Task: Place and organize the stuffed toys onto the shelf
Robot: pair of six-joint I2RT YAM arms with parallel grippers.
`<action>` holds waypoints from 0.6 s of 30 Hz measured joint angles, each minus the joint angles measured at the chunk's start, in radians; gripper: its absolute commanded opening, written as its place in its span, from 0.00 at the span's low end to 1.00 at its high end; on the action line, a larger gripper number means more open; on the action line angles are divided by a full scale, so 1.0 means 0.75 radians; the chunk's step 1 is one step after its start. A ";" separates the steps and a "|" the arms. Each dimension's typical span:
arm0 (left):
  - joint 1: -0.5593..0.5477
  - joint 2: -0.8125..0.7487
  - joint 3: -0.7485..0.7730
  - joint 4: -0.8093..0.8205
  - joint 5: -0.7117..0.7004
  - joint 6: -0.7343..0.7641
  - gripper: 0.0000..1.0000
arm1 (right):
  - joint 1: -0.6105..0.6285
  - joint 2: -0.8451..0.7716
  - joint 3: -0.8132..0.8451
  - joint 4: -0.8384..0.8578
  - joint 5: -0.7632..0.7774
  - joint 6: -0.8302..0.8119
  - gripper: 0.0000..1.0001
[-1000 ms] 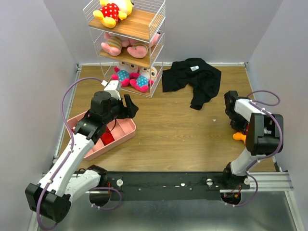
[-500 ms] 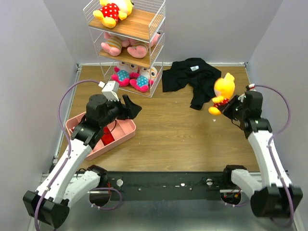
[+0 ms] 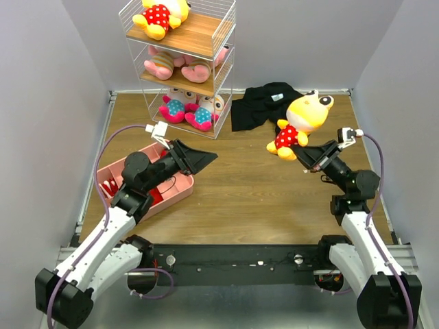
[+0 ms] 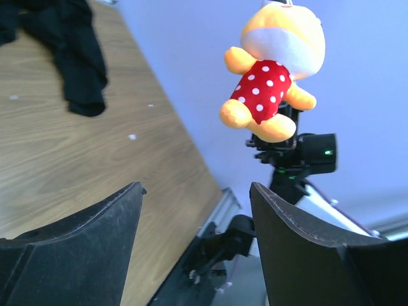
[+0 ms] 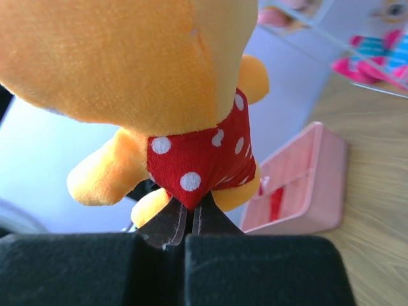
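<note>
Top view: the shelf [image 3: 223, 31] stands far left; its top tier holds one yellow doll [image 3: 159, 14], the middle tier two pink dolls [image 3: 175, 65], the bottom tier two glasses dolls [image 3: 192, 110]; a pink tray [image 3: 180, 185] near left holds a red item [image 3: 154, 197]; a black garment [image 3: 274, 110] lies on the far bench [image 3: 240, 192]. The right wrist view shows the right hand [image 5: 185, 223] clamped on the red hem of the second yellow doll [image 5: 159, 95], aloft at right; the left wrist view shows the left hand [image 4: 194, 191] with fingers apart, empty.
</note>
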 measured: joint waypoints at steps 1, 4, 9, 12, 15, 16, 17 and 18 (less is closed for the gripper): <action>-0.020 0.006 0.001 0.041 0.000 -0.026 0.76 | 0.005 0.001 -0.013 0.114 -0.009 0.068 0.01; -0.077 0.037 0.001 0.138 -0.004 -0.100 0.73 | 0.010 0.010 -0.040 0.345 -0.032 0.191 0.01; -0.257 0.102 0.006 0.266 -0.113 -0.206 0.73 | 0.015 0.082 -0.087 0.611 -0.038 0.357 0.01; -0.363 0.138 0.028 0.328 -0.188 -0.227 0.73 | 0.024 0.149 -0.091 0.633 -0.037 0.411 0.01; -0.442 0.213 0.081 0.395 -0.264 -0.237 0.72 | 0.040 0.163 -0.091 0.640 -0.038 0.439 0.01; -0.463 0.239 0.098 0.405 -0.277 -0.238 0.72 | 0.042 0.159 -0.091 0.645 -0.038 0.442 0.01; -0.486 0.277 0.124 0.423 -0.298 -0.241 0.72 | 0.046 0.153 -0.091 0.654 -0.038 0.444 0.01; -0.510 0.319 0.153 0.437 -0.316 -0.243 0.72 | 0.048 0.148 -0.091 0.659 -0.038 0.446 0.01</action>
